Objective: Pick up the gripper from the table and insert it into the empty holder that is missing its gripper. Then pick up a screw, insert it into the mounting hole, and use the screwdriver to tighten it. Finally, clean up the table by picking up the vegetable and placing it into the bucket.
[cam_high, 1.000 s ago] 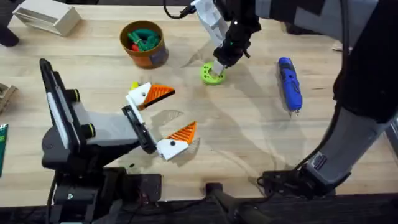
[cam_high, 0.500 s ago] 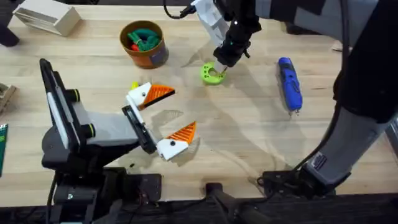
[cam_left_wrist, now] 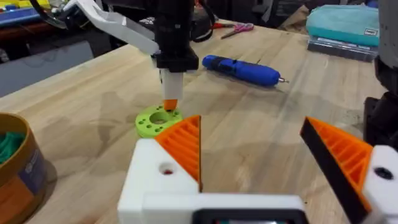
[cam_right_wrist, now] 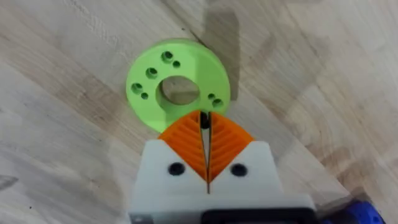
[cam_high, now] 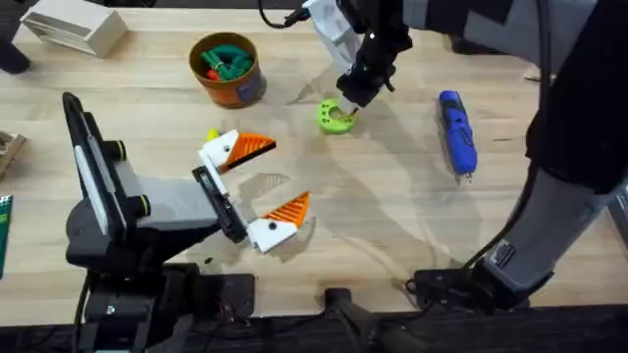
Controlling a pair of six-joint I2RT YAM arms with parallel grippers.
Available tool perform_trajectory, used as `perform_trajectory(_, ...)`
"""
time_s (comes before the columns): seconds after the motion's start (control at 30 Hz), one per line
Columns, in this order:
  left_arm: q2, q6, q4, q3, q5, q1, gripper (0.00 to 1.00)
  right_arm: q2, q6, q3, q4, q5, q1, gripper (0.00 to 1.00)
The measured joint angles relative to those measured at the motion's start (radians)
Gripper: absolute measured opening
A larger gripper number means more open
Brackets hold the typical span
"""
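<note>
R gripper (cam_right_wrist: pixel 206 127) pads pinched nearly together just above green ring disc (cam_right_wrist: pixel 178 83), tiny dark bit between tips, prob a screw, can't confirm. L gripper (cam_high: pixel 257 188) wide open, nothing held, both orange tips seated. Screwdriver (cam_high: pixel 456 131) lying flat on table (cam_high: pixel 392 226), well right of disc. Looks light, rigid, smooth plastic, liable to roll; best grabbed mid-barrel across the body. Bucket (cam_high: pixel 227 69) far-left, vegetable (cam_high: pixel 212 135) beside L gripper.
</note>
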Motion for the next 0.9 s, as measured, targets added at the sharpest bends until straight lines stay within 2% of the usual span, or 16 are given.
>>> perform_trajectory(0.2,0.000,0.000,0.000,0.000,0.000,0.000,0.985,-0.012,0.000,0.051,-0.059,0.000,0.000,0.008)
perform_trajectory(0.23,0.000,0.000,0.000,0.000,0.000,0.000,0.985,-0.047,0.000,0.108,-0.099,0.000,0.000,0.008)
perform_trajectory(0.5,0.000,0.000,0.000,0.000,0.000,0.000,0.985,-0.163,0.001,0.286,-0.220,0.000,0.001,0.007)
perform_trajectory(0.9,0.000,0.000,0.000,0.000,0.000,0.000,0.985,-0.195,0.006,0.303,-0.312,0.000,0.007,0.007)
